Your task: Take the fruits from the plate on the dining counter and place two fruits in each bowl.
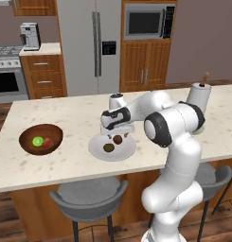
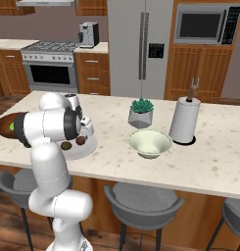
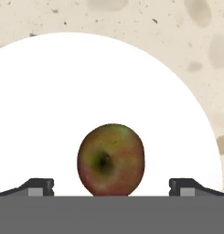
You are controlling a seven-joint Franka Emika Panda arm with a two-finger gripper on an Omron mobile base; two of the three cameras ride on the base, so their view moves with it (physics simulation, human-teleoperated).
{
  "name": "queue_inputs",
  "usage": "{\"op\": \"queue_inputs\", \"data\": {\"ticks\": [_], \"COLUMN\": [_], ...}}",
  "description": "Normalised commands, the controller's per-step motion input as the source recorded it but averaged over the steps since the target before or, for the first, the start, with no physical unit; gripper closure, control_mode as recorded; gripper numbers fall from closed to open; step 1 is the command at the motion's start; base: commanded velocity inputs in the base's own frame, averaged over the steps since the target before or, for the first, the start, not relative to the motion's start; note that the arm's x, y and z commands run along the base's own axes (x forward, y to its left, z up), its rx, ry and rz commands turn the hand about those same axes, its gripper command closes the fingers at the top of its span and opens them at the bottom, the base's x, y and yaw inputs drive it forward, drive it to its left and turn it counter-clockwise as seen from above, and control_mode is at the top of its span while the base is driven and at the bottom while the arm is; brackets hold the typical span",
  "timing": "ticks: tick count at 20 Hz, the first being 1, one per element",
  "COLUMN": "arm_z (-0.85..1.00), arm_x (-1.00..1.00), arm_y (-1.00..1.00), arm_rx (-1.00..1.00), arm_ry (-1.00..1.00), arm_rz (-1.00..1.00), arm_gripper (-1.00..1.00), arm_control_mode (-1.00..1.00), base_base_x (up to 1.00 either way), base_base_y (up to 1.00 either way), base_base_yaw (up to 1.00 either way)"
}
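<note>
Two dark brown round fruits lie on the flat round pale grey-white plate (image 1: 96, 150), which sits near the front edge of the long cream speckled stone dining counter (image 1: 70, 116): one fruit (image 1: 108, 148) nearer the front, the other (image 1: 118, 139) just beyond it, directly under the two-finger gripper (image 1: 116, 133). From the hand view the gripper (image 3: 111, 185) is low over the plate (image 3: 86, 82) with its jaws wide apart, one dark tip on each side of the brown fruit (image 3: 111, 159) and clear of it.

Well to the left on the counter stands the dark reddish-brown wooden bowl (image 1: 27, 137), holding the bright green fruit (image 1: 38, 141) and the red fruit (image 1: 47, 142) side by side.

Over in the right base view, the glossy pale cream-green bowl (image 2: 150, 143) sits to the right of the plate (image 2: 87, 147), with a spiky green potted succulent (image 2: 141, 112) behind it and a white paper-towel roll on a dark stand (image 2: 185, 120) further right.
</note>
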Motion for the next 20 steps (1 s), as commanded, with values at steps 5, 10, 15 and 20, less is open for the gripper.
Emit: {"op": "queue_inputs", "data": {"ticks": [5,10,15,20], "arm_z": [-0.13,-0.12,-0.13,-0.12], "arm_x": [0.02,0.00,0.00,0.00], "arm_y": [0.00,0.00,0.00,-0.01], "arm_rx": [0.00,0.00,0.00,0.00], "arm_ry": [0.00,0.00,0.00,0.00], "arm_rz": [0.00,0.00,0.00,0.00], "arm_gripper": [-1.00,-1.00,-1.00,-1.00], "arm_control_mode": [-1.00,-1.00,-1.00,-1.00], "base_base_x": [0.00,0.00,0.00,0.00], "base_base_y": [0.00,0.00,0.00,0.00], "base_base_yaw": [0.00,0.00,0.00,0.00]}}
